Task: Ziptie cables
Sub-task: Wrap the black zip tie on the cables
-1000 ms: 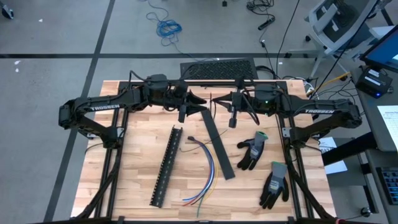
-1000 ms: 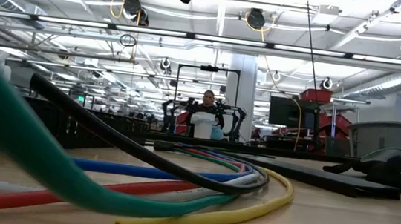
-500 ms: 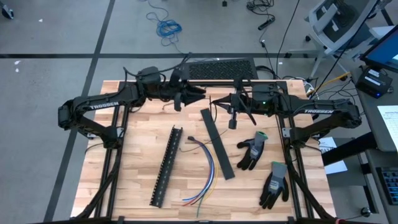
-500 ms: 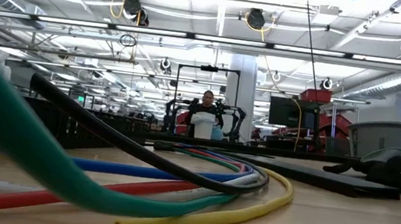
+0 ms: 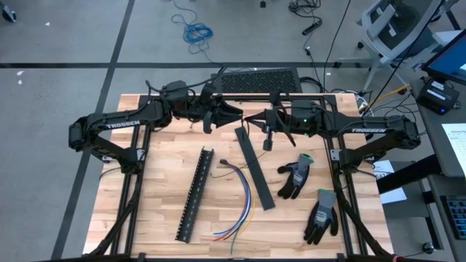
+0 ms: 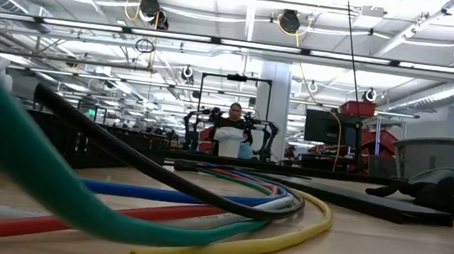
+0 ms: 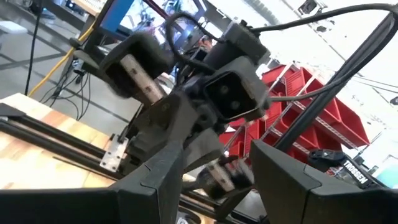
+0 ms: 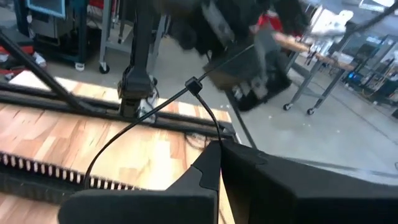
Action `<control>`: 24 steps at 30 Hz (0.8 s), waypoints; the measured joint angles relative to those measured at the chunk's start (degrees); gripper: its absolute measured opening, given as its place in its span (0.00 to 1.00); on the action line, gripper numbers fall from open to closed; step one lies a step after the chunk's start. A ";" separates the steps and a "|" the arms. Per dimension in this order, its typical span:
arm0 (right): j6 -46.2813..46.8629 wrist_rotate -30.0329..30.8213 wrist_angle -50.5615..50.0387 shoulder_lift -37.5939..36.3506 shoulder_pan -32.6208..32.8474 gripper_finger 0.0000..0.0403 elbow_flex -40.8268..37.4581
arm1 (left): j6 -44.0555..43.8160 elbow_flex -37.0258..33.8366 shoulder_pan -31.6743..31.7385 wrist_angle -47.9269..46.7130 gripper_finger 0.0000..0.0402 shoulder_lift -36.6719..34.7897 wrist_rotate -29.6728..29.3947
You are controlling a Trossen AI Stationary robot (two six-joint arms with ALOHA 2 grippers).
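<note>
1. The cables (image 5: pixel 239 195): a loose bundle of thin multicoloured wires, lying curved on the wooden counter (image 5: pixel 153 204) toward its near middle, untouched by either arm. In the low view they fill the foreground (image 6: pixel 200 217): green, blue, red, yellow and one dark strand.
2. Black slotted strip (image 5: pixel 195 193): lies at a slant just to the left of the cables, apart from them.
3. Flat black bar (image 5: pixel 255 168): lies at a slant just to the right of the cables, its far end reaching up between the two arms.
4. Zip tie (image 8: pixel 155 118): a thin black strap with a small square head, pinched in the right gripper (image 5: pixel 268 128), whose jaws are closed tight on it. It runs out in the air toward the left arm, above the far part of the counter.
5. Left gripper (image 5: pixel 216 114): raised at the far middle of the counter, facing the right gripper, jaws parted; whether they touch the strap cannot be told.
6. Two work gloves, dark with green cuffs: one (image 5: pixel 295 175) right of the flat bar, the other (image 5: pixel 321 215) nearer the counter's front right corner.
7. Black patterned panel: on the floor beyond the far edge, behind both arms.
8. A person (image 6: pixel 232 132): seated far off in the room.
</note>
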 joint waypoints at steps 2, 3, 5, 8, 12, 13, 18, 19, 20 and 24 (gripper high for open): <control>-0.26 0.00 0.25 -0.07 0.00 0.00 0.02 | 0.01 0.00 -0.22 -0.21 0.45 0.02 -0.08; -0.32 0.00 0.02 -0.07 0.00 0.00 0.02 | 0.01 0.00 -0.30 -0.21 0.45 0.02 -0.06; -0.36 0.00 -0.30 -0.02 0.00 0.00 0.02 | 0.01 0.00 -0.62 -0.16 0.45 0.02 -0.06; -0.36 0.10 -0.25 -0.04 -0.04 0.00 0.02 | 0.02 0.00 -1.09 -0.19 0.45 0.02 -0.07; 1.12 0.42 -0.27 -0.03 -0.87 0.00 0.02 | 0.06 0.00 -2.09 -0.14 0.45 0.02 -0.16; 1.55 0.39 -0.25 -0.04 -1.13 0.00 0.02 | 0.19 0.00 -2.30 -0.18 0.45 0.02 -0.17; 1.88 0.22 -0.27 -0.04 -1.52 0.00 0.02 | 1.52 0.00 -2.82 -0.19 0.45 0.02 -0.67; 1.85 0.22 -0.29 -0.04 -1.52 0.00 0.02 | 1.52 0.00 -2.90 -0.21 0.45 0.02 -0.93; 1.88 0.22 -0.32 -0.04 -1.51 0.00 0.02 | 1.54 0.00 -2.95 -0.21 0.45 0.02 -1.31; 2.03 0.33 -0.16 -0.04 -1.53 0.00 0.02 | 4.21 0.00 -2.95 -0.15 0.45 0.02 -3.71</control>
